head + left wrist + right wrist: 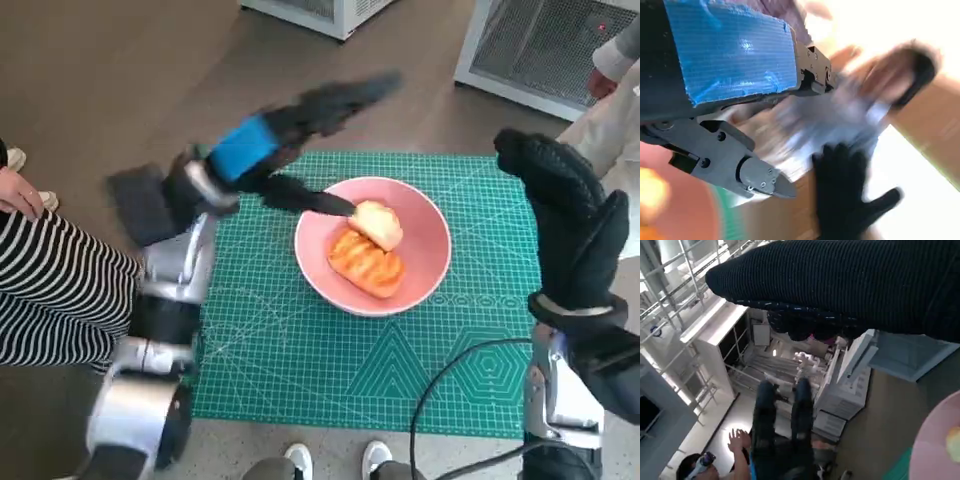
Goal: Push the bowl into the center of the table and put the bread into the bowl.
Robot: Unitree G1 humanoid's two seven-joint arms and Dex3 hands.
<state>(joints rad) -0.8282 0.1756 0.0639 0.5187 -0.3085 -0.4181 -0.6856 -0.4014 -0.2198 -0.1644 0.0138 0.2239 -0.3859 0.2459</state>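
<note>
A: Two hands logged. Left hand (262, 143), blue-taped back up, blurred by motion, raised over the green cutting mat (300, 360) at about 10 o'clock from the pink bowl (420, 275). Fingers stretched out and apart; one dark finger (310, 198) reaching toward 4 o'clock, tip at the pale bread piece (378, 223). Not touching, merely above. Nothing gripped.

B: Right hand?

A: Right hand (570, 225), black knitted glove, held up at 3 o'clock from the bowl, over the mat's edge, well clear of it. Seen in the left wrist view with fingers spread, holding nothing.

B: Bowl position?

A: Near mat centre, slightly toward 12 o'clock. Round, shallow, pink.

B: Contents?

A: Two bread pieces inside, touching. Pale one, rounded and creamy, at about 12 o'clock within the bowl. Browned loaf (367, 263), golden-orange with scored ridges, at about 6 o'clock within it.

B: Axis?

A: Browned loaf long axis from 10 o'clock to 4 o'clock. Pale piece roughly the same diagonal, shorter.

B: Surroundings?

A: Person in striped clothing (50, 290) at 9 o'clock of the mat. Black cable (450, 385) looping over the mat near 5 o'clock.
</note>
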